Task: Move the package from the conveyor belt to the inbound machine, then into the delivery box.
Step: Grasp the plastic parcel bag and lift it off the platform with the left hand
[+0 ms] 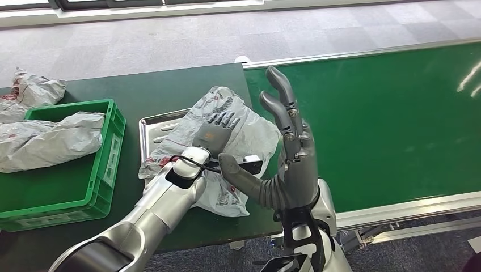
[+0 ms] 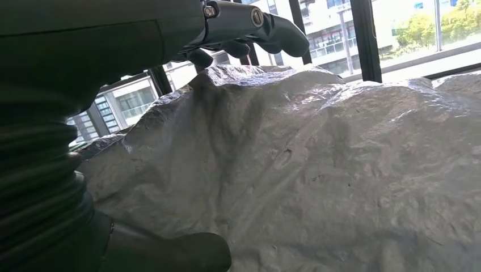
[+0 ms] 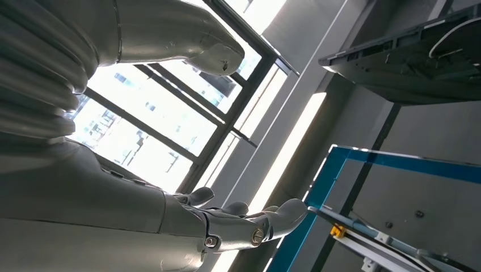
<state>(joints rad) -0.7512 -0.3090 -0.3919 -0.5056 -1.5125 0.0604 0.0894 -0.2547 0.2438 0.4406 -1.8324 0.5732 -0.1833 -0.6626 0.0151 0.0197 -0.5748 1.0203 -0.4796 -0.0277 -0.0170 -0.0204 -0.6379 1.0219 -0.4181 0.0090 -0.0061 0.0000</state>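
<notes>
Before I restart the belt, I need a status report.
Left hand resting on package, which lies on metal tray. Right hand raised, open, empty. Green crate alongside already holds one bag.

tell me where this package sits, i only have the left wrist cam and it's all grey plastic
Observer: The package lies on a metal tray on the dark table, beside the green conveyor belt.
Operator: is the left hand holding it
Observer: The left hand rests flat on top of it; whether the thumb grips I cannot tell.
Operator: where's the right hand
Observer: The right hand is raised in front of the belt, fingers apart, holding nothing.
Operator: box nearby?
Observer: A green crate stands left of the tray, with another grey bag in it.
</notes>
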